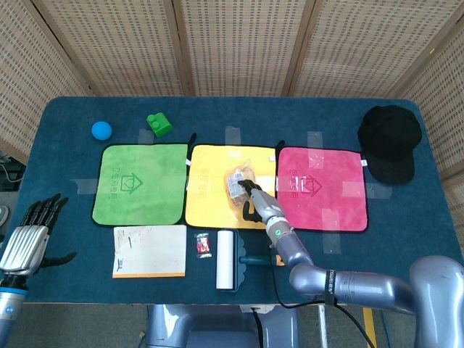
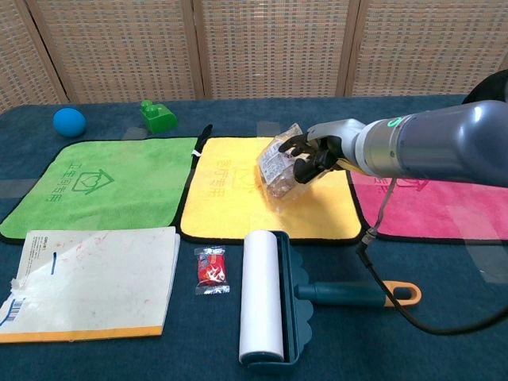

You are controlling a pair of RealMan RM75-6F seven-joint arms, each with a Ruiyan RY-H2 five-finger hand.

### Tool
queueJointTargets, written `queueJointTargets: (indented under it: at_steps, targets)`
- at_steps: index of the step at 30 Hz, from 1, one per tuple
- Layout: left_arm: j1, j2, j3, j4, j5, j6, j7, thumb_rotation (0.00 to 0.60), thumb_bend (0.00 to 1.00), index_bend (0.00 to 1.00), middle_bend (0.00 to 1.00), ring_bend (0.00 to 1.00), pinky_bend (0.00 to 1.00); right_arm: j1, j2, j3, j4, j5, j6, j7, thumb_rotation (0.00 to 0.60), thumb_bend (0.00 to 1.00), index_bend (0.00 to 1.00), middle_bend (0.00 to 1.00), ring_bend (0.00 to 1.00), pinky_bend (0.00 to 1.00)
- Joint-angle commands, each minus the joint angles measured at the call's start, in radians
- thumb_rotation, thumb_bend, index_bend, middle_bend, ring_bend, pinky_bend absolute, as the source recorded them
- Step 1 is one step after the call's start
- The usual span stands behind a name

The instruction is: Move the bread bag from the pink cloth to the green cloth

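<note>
The right hand (image 2: 316, 155) holds the bread bag (image 2: 279, 169) above the yellow cloth (image 2: 238, 194), its dark fingers (image 2: 300, 144) curled over the top and right side of the clear bag so that the bag hangs tilted, its bottom corner pointing down toward the cloth (whether it touches the cloth cannot be told from either view). In the head view the same hand (image 1: 257, 201) sits over the right half of the yellow cloth (image 1: 210, 188) with the bag (image 1: 238, 181) just left of the fingers, and the silver forearm runs back toward the near right edge of the table (image 1: 65, 116). The pink cloth (image 1: 330, 185) lies to the right of the yellow one with nothing on it, and the green cloth (image 1: 138, 181) lies to the left, also bare. The left hand (image 1: 29, 235) hangs at the near left, over the table, with its fingers spread apart and nothing in them. On the near side of the cloths lie a notebook (image 2: 83, 278), a small red packet (image 2: 210, 268) just right of it, and a lint roller (image 2: 266, 298) whose teal and orange handle (image 2: 361, 294) points right, under the right arm's cable. At the far left a blue ball (image 2: 69, 121) and a green block (image 2: 158, 117) sit well apart from each other beyond the green cloth, and a black cap (image 1: 390, 141) rests at the far right beside the pink cloth.
</note>
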Motion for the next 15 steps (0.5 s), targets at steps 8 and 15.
queueJointTargets:
  at_steps: [8, 15]
  targets:
    - [-0.007, -0.001, -0.005, 0.003, -0.018, -0.013, -0.001, 0.6, 0.0, 0.0, 0.0, 0.0, 0.0, 0.055, -0.03, 0.025, 0.046, 0.05, -0.052, -0.009, 0.6, 1.0, 0.09, 0.0, 0.0, 0.15]
    - [-0.008, -0.001, -0.006, 0.004, -0.024, -0.015, -0.001, 0.6, 0.0, 0.0, 0.0, 0.0, 0.0, 0.088, -0.043, 0.049, 0.067, 0.067, -0.082, 0.003, 0.6, 1.0, 0.09, 0.0, 0.0, 0.15]
